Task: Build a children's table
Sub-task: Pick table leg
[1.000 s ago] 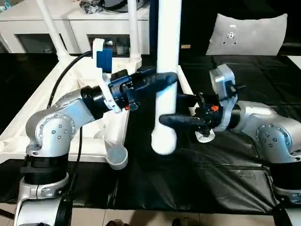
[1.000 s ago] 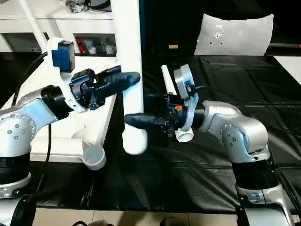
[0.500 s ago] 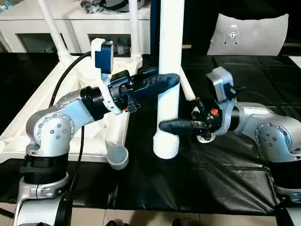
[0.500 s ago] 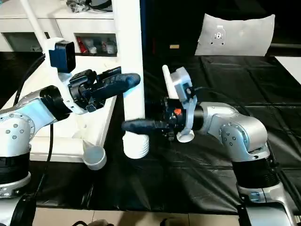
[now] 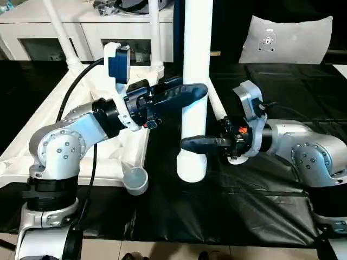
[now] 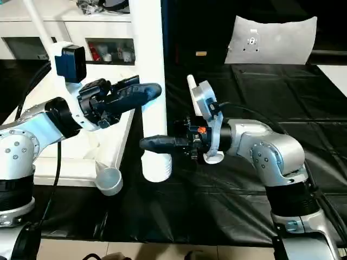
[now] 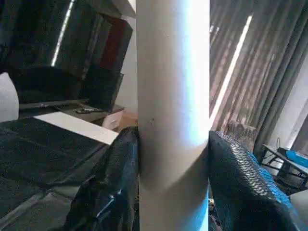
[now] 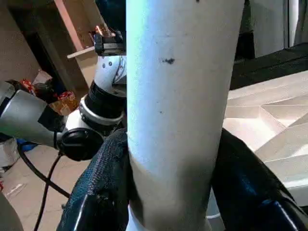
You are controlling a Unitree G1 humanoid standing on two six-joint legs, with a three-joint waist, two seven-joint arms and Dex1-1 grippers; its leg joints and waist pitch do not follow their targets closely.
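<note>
— What lies under everything?
— A black sheet, wrinkled, covering the work table.
— And at the back?
— A white cabinet with glass doors, and a pale cushion further right.

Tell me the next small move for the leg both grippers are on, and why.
Probably carry the leg sideways toward the open corner socket of the tabletop. The left gripper and right gripper both clamp it upright, threaded end down, and it hangs over the black mat beside that socket.
</note>
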